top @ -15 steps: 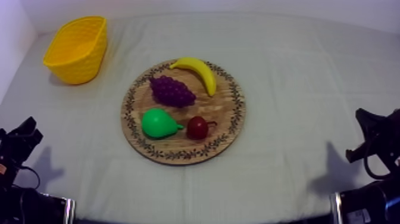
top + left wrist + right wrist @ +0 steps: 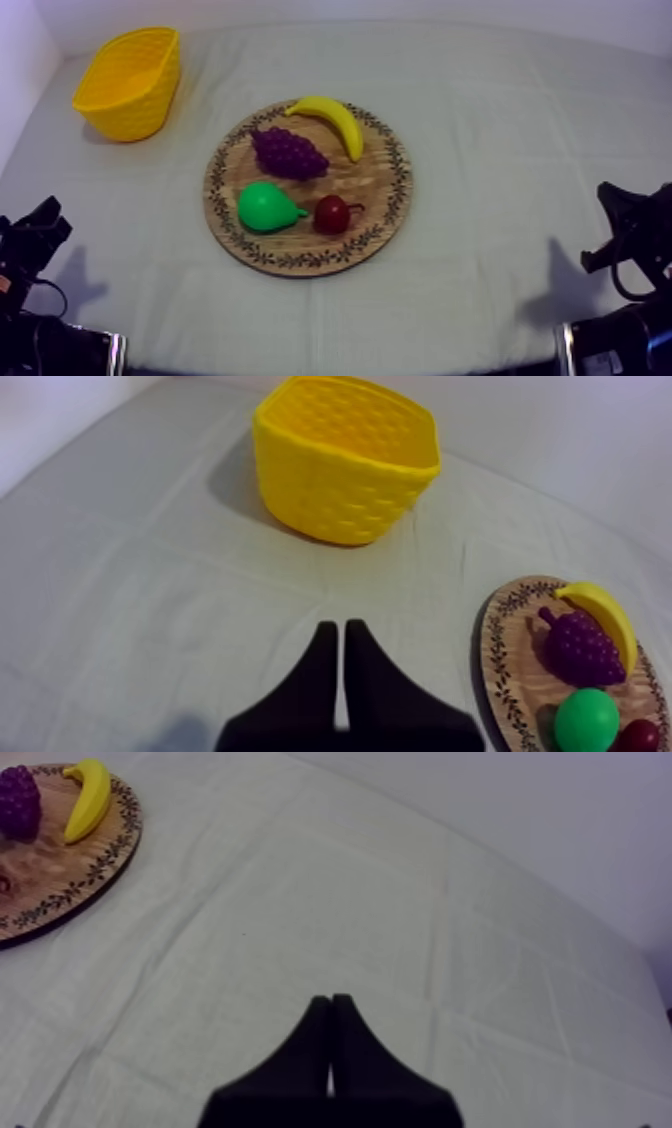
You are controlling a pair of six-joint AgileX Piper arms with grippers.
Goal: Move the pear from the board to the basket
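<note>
The job has not yet begun on the grey-white cloth-covered surface [image 2: 500, 150]. The green toy pear [image 2: 268, 207] lies on its side on the round wooden board [image 2: 372, 190] with the patterned rim, on the board's near-left part as seen from above. It is just beside a small red fruit [image 2: 331, 214], and whether the two touch is hard to tell. A purple bunch of toy grapes [image 2: 288, 153] and a yellow toy banana [image 2: 335, 118] lie behind them.

The yellow woven basket [image 2: 125, 108] stands well apart from the board at the far left of the surface. It looks empty, so far as its inside can be seen.

The left pincer [image 2: 340, 626] has its two black fingers pressed together on nothing, pointing at the cloth between basket and board. The right pincer [image 2: 330, 999] is likewise closed and empty, over bare cloth beside the board.

The step in hand appears to be the reach. The left pincer looks better placed, with pear and basket both on its side. Its fingers would need to part, come over the pear and descend clear of the red fruit and grapes.

In the left wrist view the frame cuts off the pear and the red fruit, and in the right wrist view much of the board.
</note>
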